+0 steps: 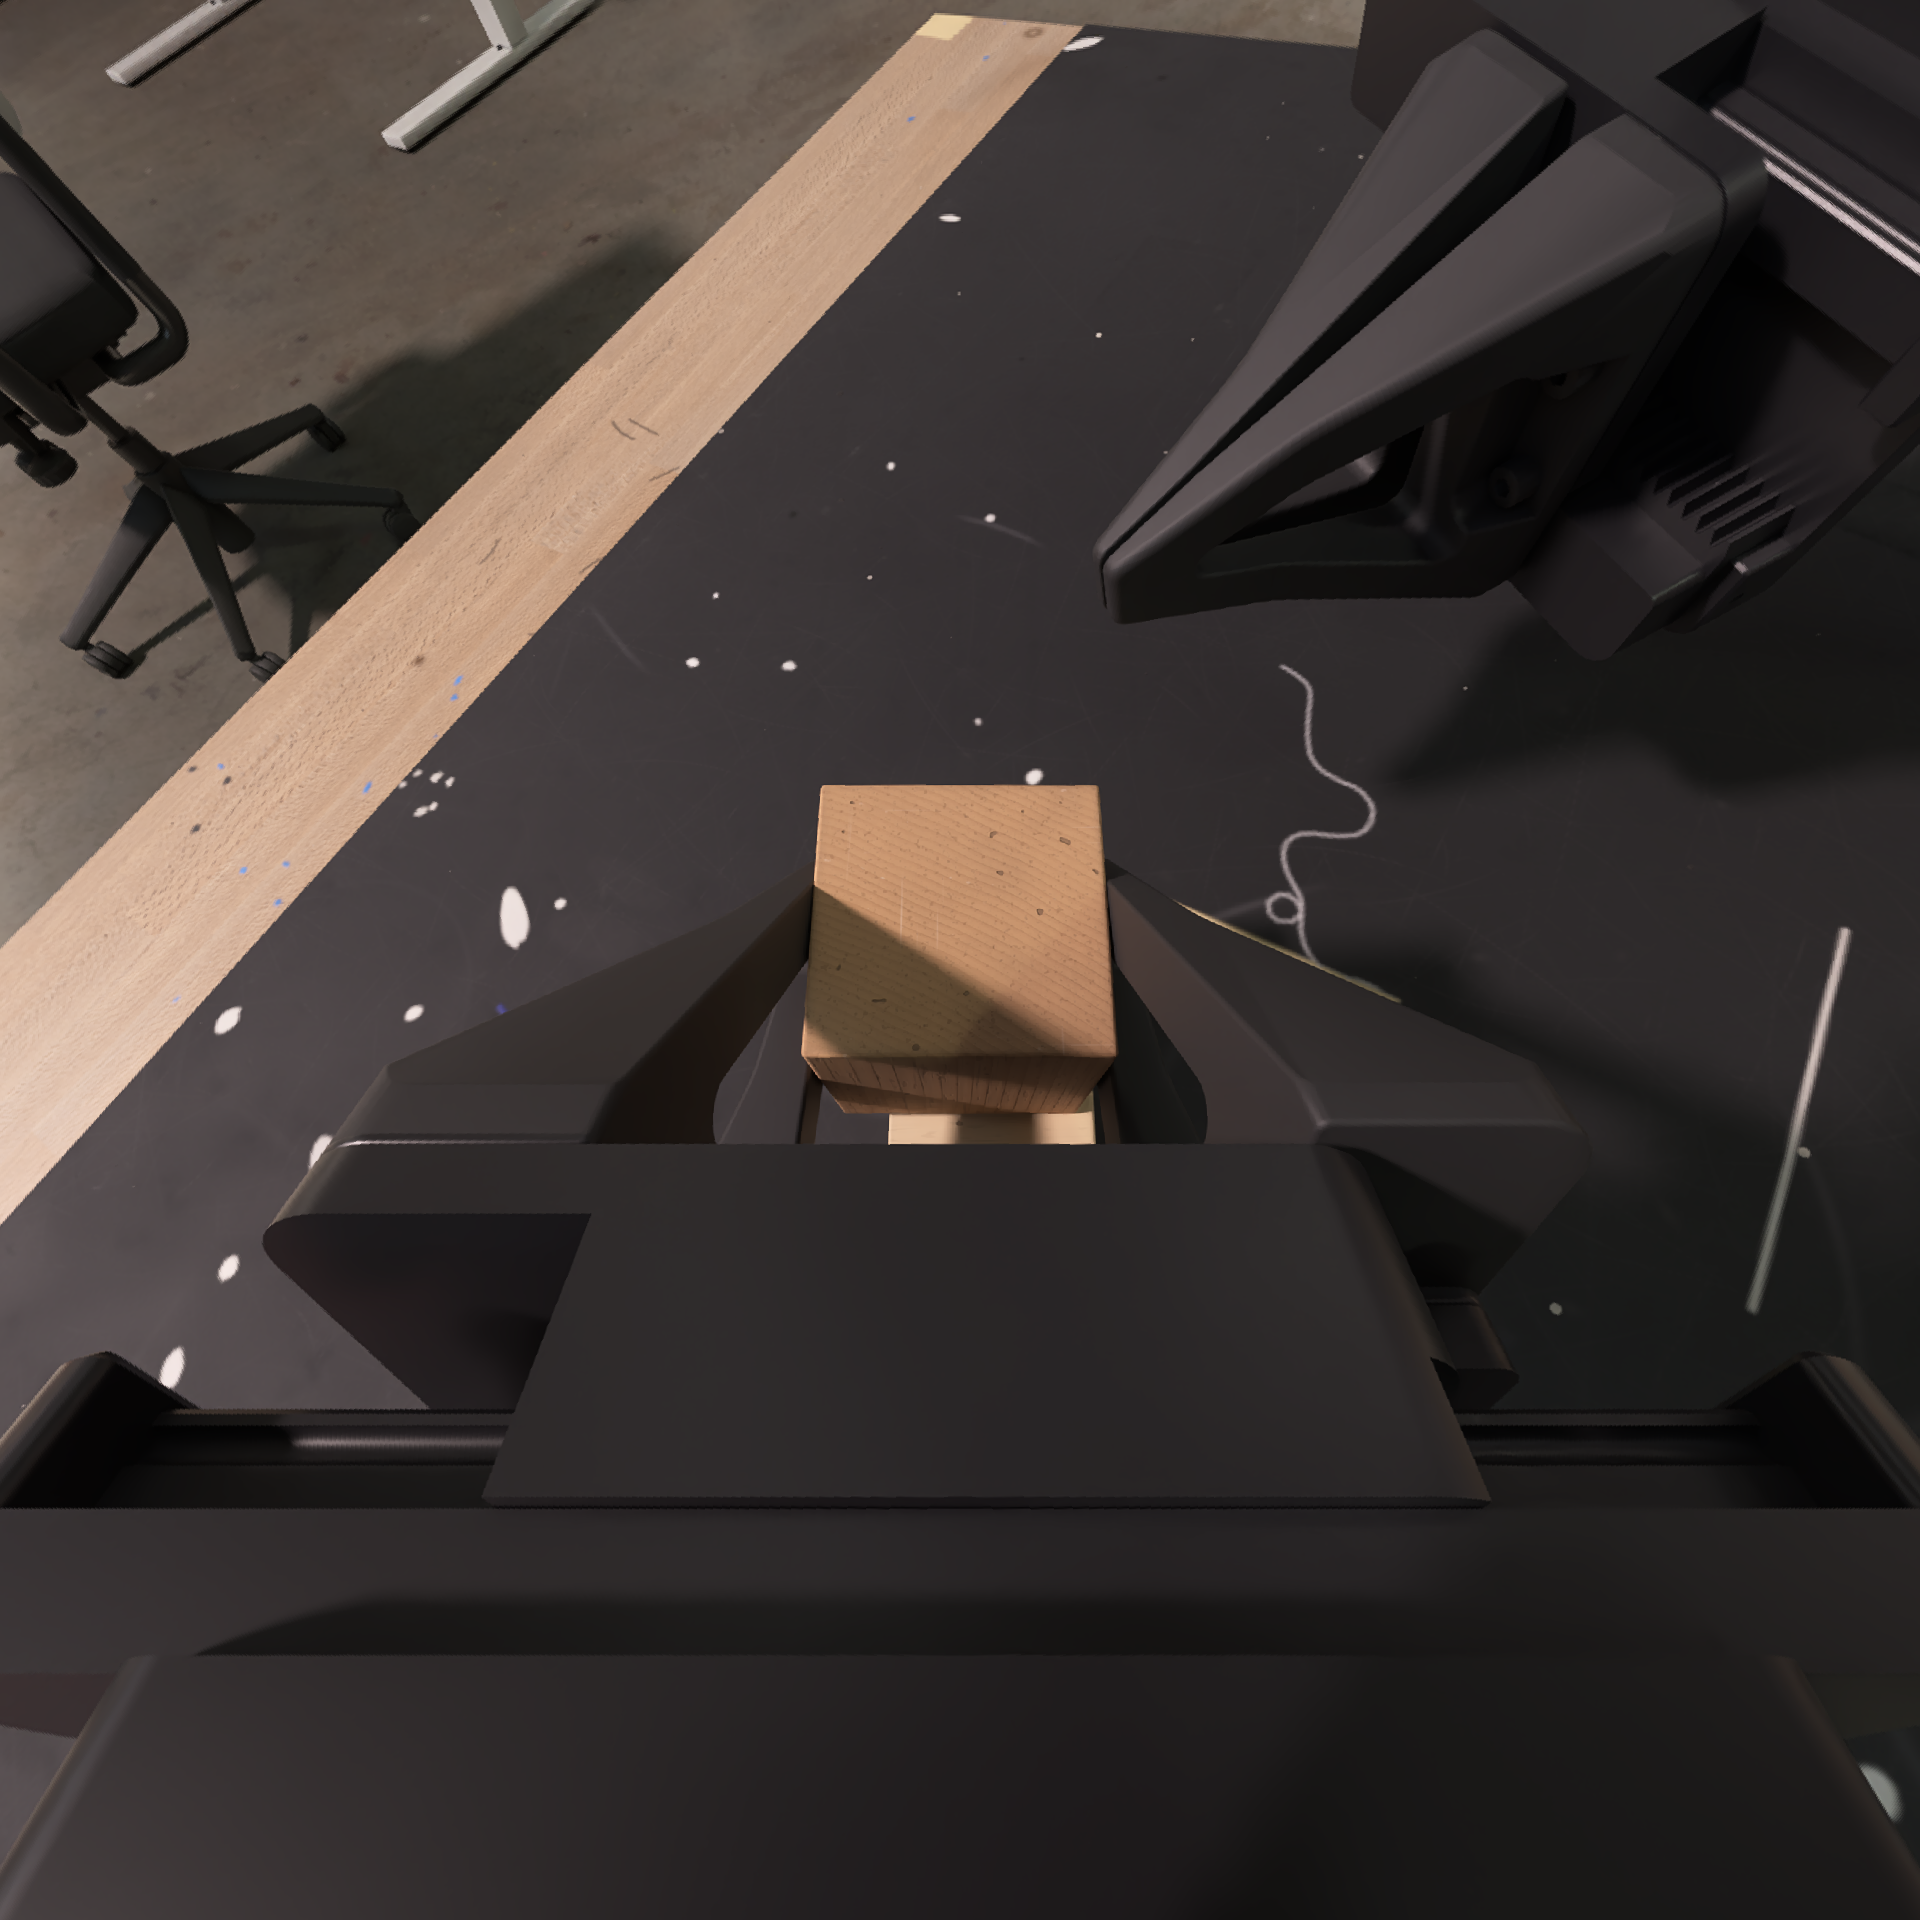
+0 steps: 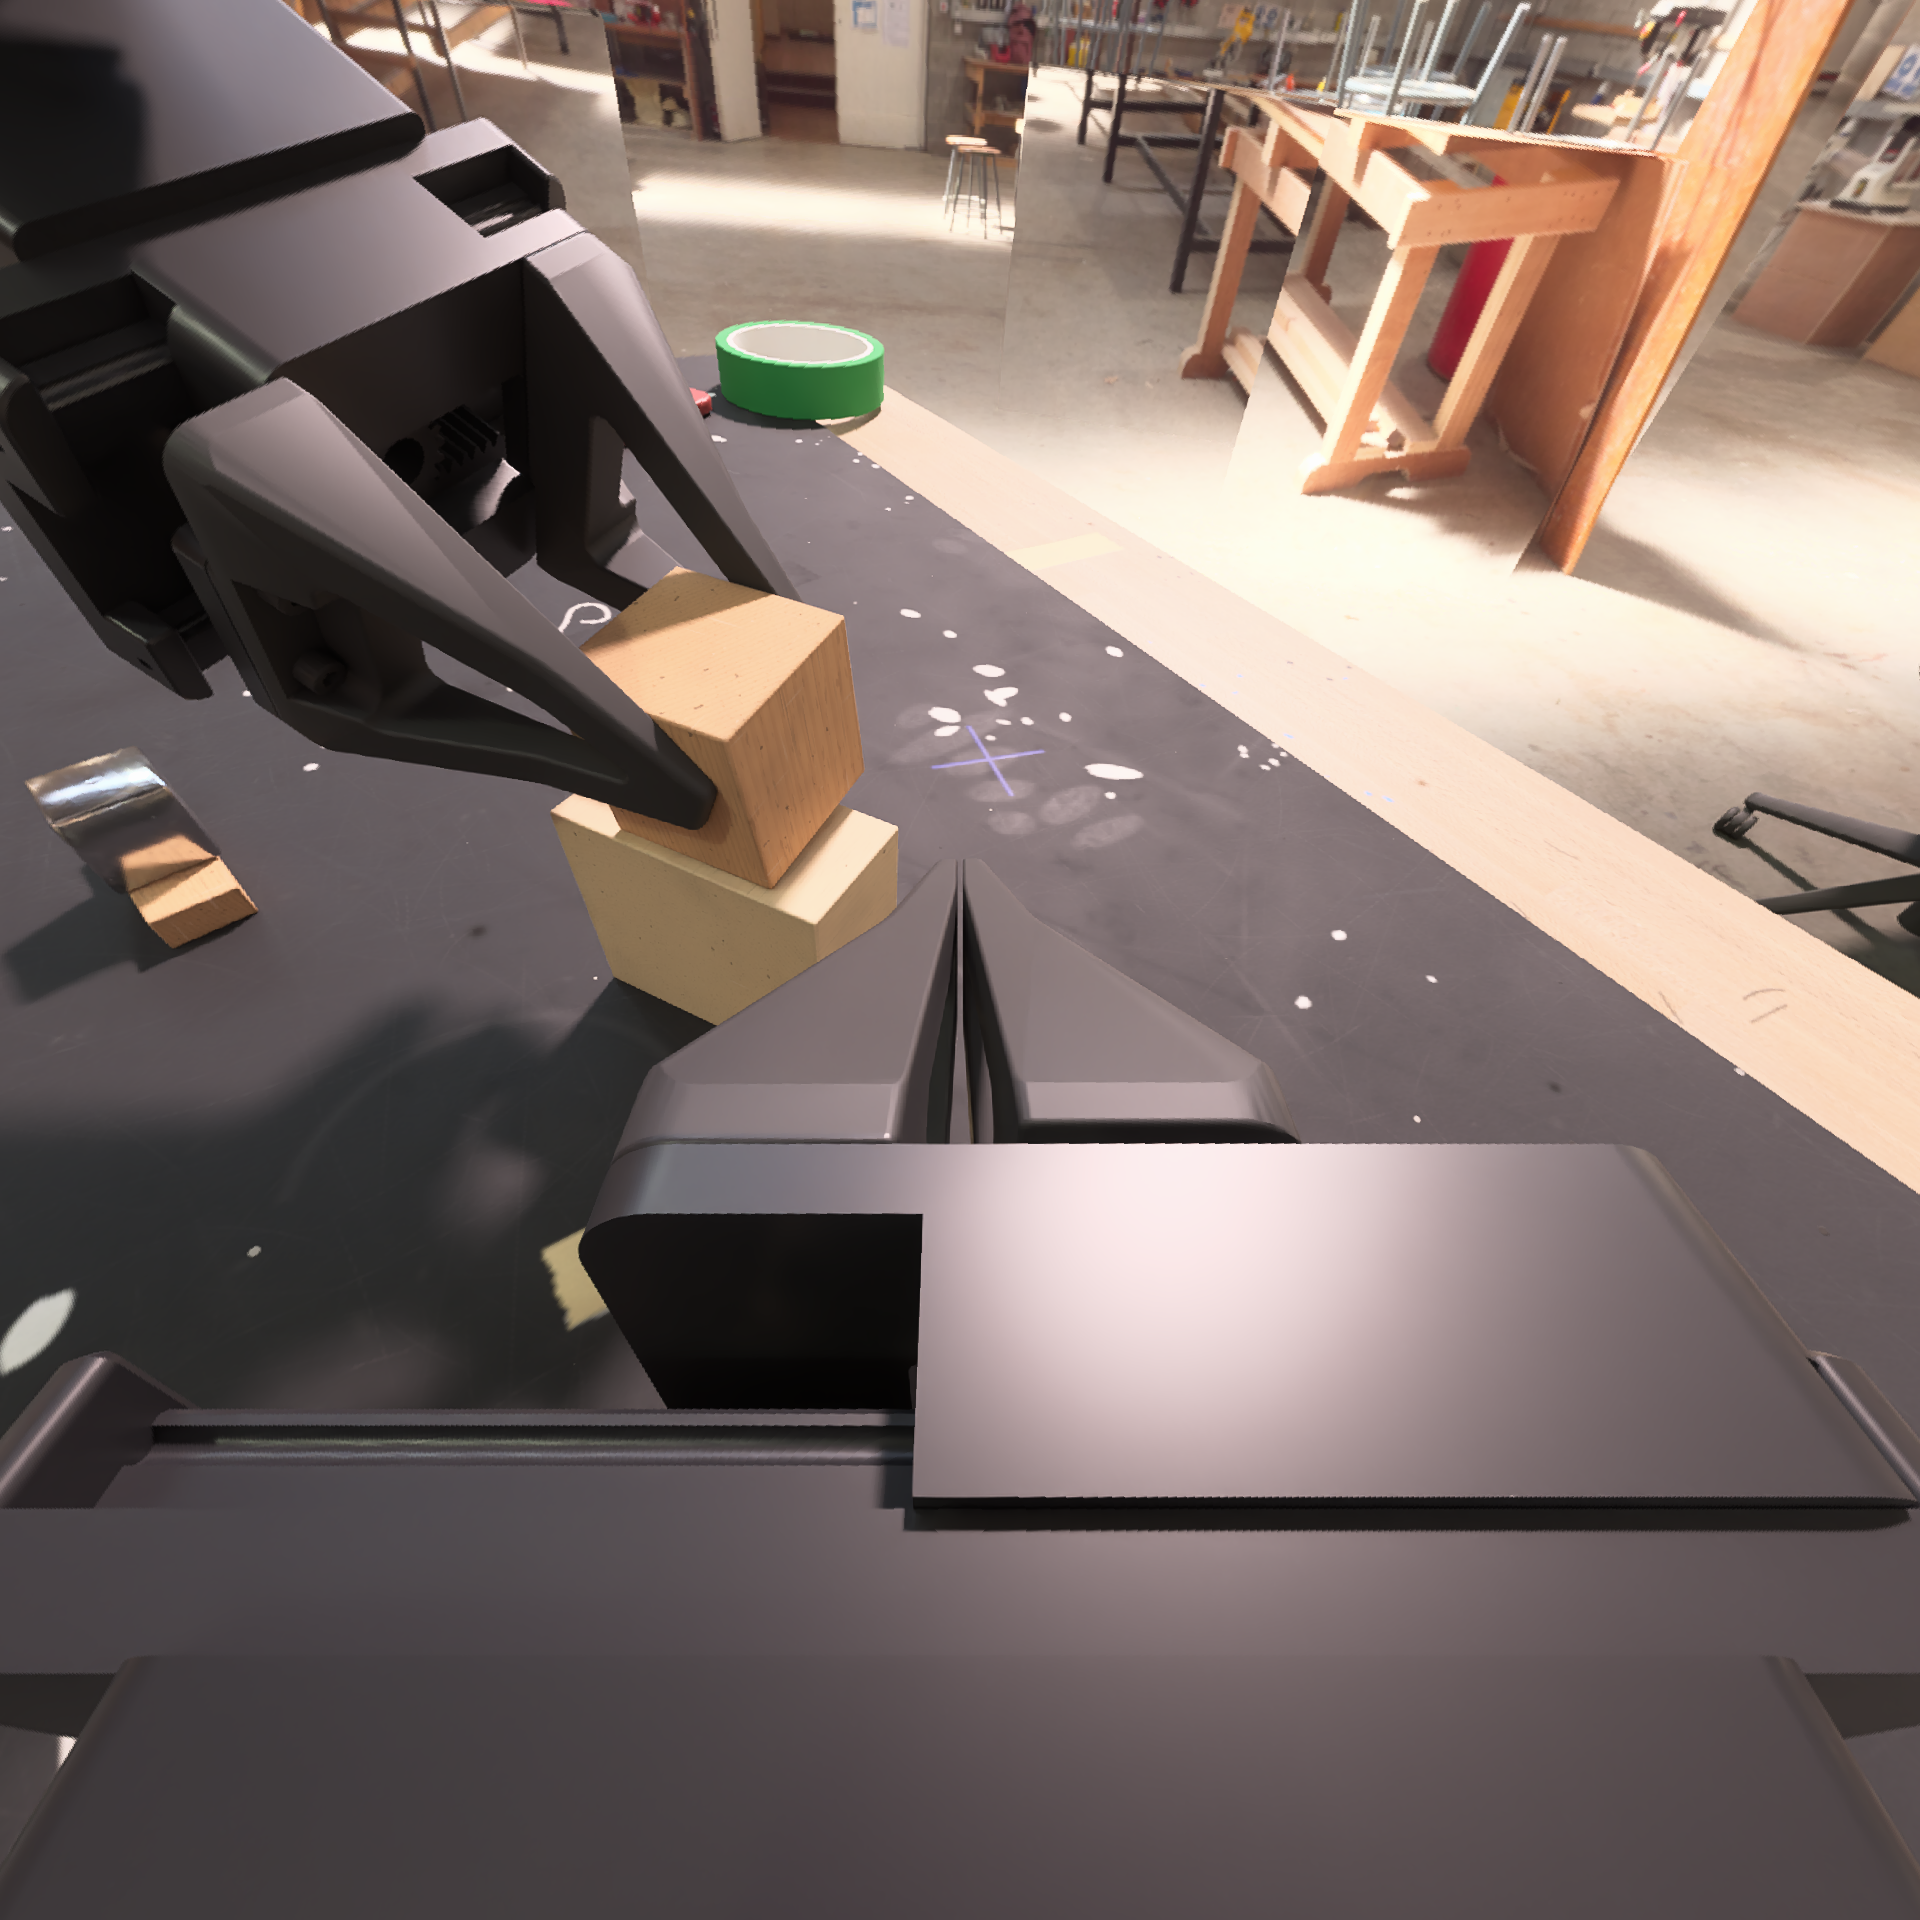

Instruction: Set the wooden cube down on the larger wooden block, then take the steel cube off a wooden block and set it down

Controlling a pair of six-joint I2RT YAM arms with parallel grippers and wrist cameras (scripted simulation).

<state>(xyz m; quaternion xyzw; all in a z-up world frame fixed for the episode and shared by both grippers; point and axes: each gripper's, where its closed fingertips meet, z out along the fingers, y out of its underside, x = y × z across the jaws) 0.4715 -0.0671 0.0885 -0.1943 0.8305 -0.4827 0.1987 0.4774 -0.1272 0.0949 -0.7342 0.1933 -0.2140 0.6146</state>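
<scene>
My left gripper (image 1: 961, 883) is shut on the wooden cube (image 1: 956, 935), one finger on each side. The cube is also in the right wrist view (image 2: 748, 717), tilted, directly over the larger pale wooden block (image 2: 717, 925). Its lower corner is at the block's top; I cannot tell whether it touches. Only a sliver of that block (image 1: 987, 1127) shows under the cube in the left wrist view. The steel cube (image 2: 104, 805) sits on a small wooden block (image 2: 192, 894) at the left. My right gripper (image 2: 961, 868) is shut and empty, just right of the pale block.
A green tape roll (image 2: 800, 369) stands at the far end of the black table top (image 2: 1195, 935). A light wooden strip (image 1: 416, 644) borders the table. A thin metal rod (image 1: 1797, 1122) and a white string (image 1: 1320, 810) lie on the top. An office chair (image 1: 125, 416) stands on the floor.
</scene>
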